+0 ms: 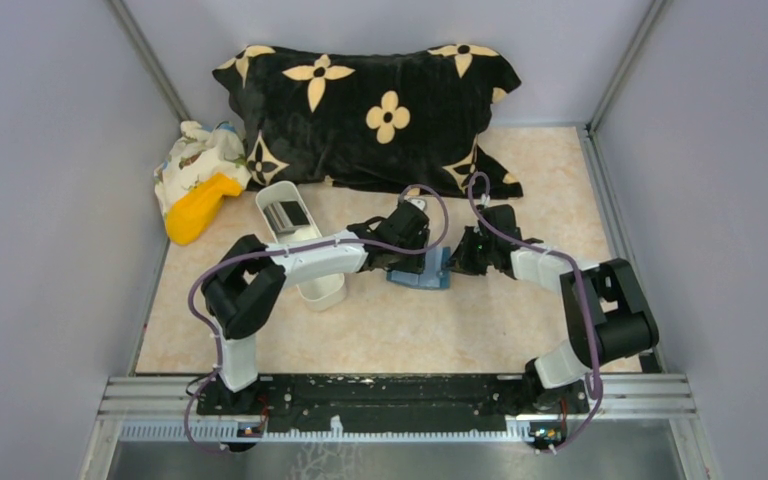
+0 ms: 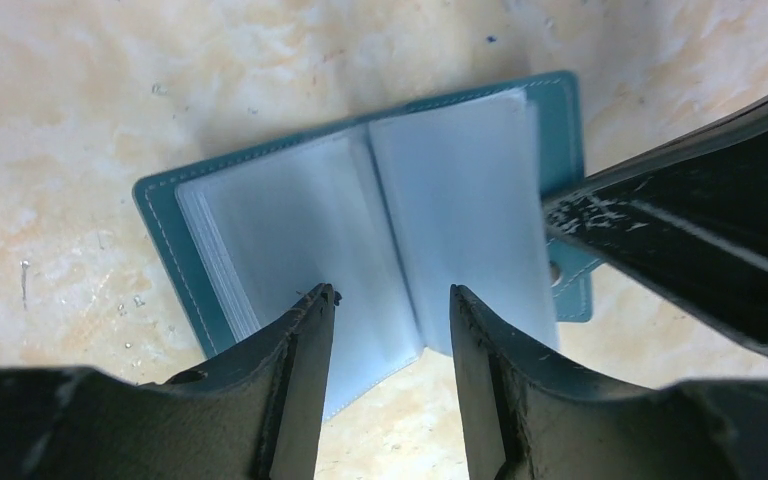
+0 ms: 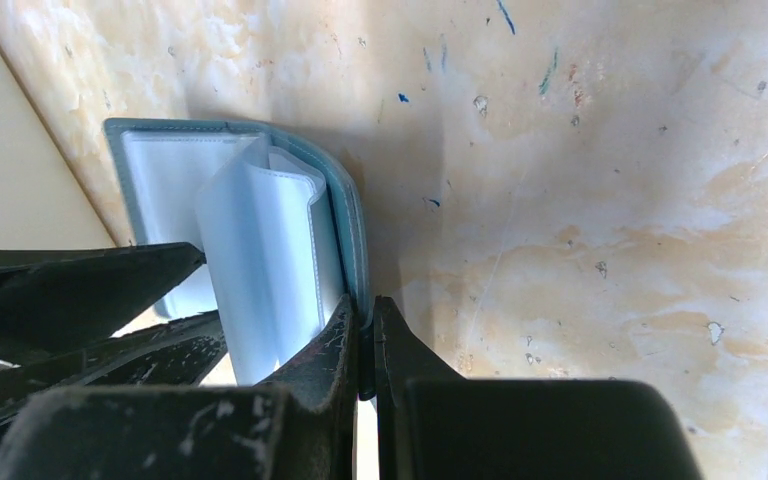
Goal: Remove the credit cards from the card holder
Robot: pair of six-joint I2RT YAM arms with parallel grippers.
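Observation:
The blue-teal card holder (image 1: 422,276) lies open on the table, its pale clear sleeves fanned out (image 2: 360,220). No card shows in the sleeves. My left gripper (image 2: 390,292) is open, its two fingers straddling the holder's near edge at the spine. My right gripper (image 3: 367,305) is shut on the holder's cover edge (image 3: 352,230) and pinches it; its fingers (image 2: 680,240) show in the left wrist view. From above, the left gripper (image 1: 407,243) and the right gripper (image 1: 463,258) sit on either side of the holder. A dark grey and a silvery credit card (image 1: 287,213) lie in the white tray.
The long white tray (image 1: 318,285) stands left of the holder, under the left arm. A black pillow with tan flowers (image 1: 380,110) lies at the back. A yellow object (image 1: 198,208) and a patterned cloth (image 1: 195,155) are at the back left. Grey walls enclose the table.

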